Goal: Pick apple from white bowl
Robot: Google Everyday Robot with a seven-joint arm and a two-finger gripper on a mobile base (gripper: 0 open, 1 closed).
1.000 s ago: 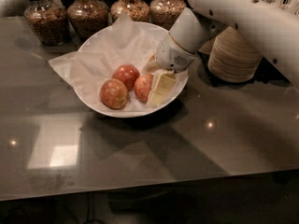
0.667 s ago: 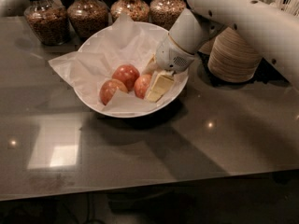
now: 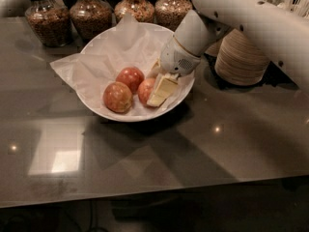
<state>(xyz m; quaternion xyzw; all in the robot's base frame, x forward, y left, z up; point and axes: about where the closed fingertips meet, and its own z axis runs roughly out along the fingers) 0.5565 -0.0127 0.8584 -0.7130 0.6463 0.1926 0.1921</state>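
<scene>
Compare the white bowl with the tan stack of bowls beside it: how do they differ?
Colour: the white bowl is glossy white; the stack of bowls is tan and ribbed.
Shape: the white bowl is one wide, shallow dish; the stack is narrower and taller.
Contents: the white bowl holds crinkled paper, three apples and the gripper, low at its right side; the stack carries nothing visible.
Shared: both round, both on the dark table.

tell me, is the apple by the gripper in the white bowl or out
In: the apple sits on the paper inside the white bowl, the gripper down in the bowl close beside it.
</scene>
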